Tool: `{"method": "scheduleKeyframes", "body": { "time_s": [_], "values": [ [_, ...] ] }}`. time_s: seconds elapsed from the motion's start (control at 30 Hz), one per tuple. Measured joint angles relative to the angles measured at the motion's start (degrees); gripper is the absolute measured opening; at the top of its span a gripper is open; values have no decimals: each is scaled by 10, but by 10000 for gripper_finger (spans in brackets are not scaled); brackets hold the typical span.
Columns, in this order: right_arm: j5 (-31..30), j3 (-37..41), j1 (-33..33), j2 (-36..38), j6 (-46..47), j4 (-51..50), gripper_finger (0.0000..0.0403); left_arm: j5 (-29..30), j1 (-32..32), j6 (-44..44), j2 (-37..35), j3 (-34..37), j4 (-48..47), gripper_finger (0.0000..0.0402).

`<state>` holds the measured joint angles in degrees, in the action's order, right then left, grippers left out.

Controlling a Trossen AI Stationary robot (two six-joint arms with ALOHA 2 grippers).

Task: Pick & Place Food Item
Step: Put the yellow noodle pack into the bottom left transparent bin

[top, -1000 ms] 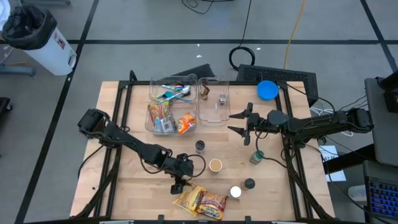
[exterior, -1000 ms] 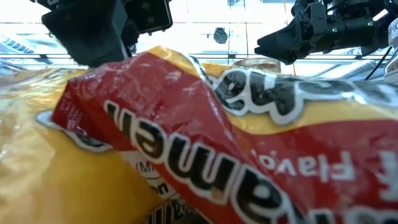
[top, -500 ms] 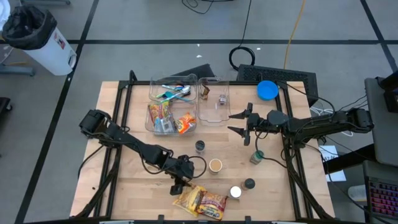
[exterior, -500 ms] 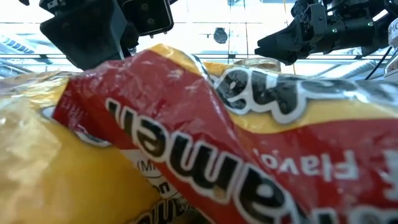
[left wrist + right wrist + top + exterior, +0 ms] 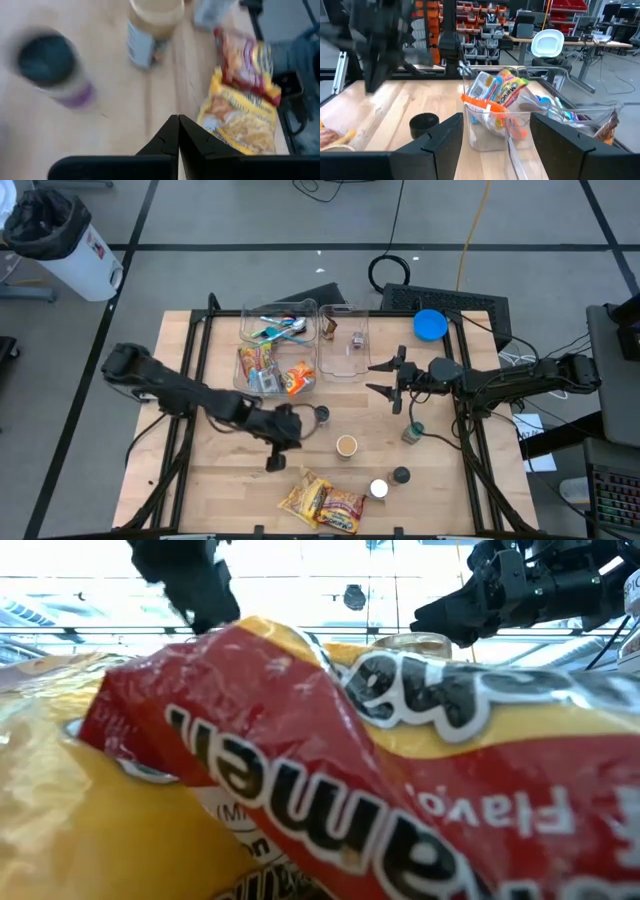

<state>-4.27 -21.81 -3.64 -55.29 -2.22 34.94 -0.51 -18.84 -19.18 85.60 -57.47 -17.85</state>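
Note:
Two yellow-and-red noodle packets lie flat side by side on the wood near the table's near edge. They fill the foreground of the low view and show in the left wrist view. My left gripper hangs above the table just left of and beyond the packets. Its fingers are shut with nothing between them. My right gripper waits open and level at the right, by the clear bins, and holds nothing.
Two clear bins with snacks and cutlery stand at the far middle. Small jars and cups dot the centre. A blue lid lies at the far right. Bare wood shows at the near left.
My left gripper has risen and drawn back from the packets toward the table's far side, then shut on nothing. The packets stay lying on the table. My right arm has kept still.

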Motion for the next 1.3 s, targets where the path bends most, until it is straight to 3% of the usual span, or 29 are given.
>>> {"method": "scheduleKeyframes", "body": {
  "time_s": [0.13,0.27,0.5,0.7,0.8,0.9,1.1,1.3],
  "values": [
    [0,0,0,0,0,-7,224,32,0,7,-59,-1,-5,5],
    [-1,0,0,0,-1,-8,224,55,-5,-4,-55,-1,-9,23],
    [-1,0,0,0,-2,-6,224,-7,2,-74,60,0,68,151],
    [0,0,0,0,2,-10,224,-122,-4,-96,145,0,121,273],
    [0,0,0,0,11,-10,224,-170,-8,-95,168,0,150,314],
    [0,0,0,0,11,-11,224,-174,-13,-82,180,0,167,337],
    [1,0,0,0,13,-10,224,-168,-16,-39,191,0,173,327],
    [1,0,0,0,16,-13,224,-172,-13,-12,187,0,175,223]
  ]
}}
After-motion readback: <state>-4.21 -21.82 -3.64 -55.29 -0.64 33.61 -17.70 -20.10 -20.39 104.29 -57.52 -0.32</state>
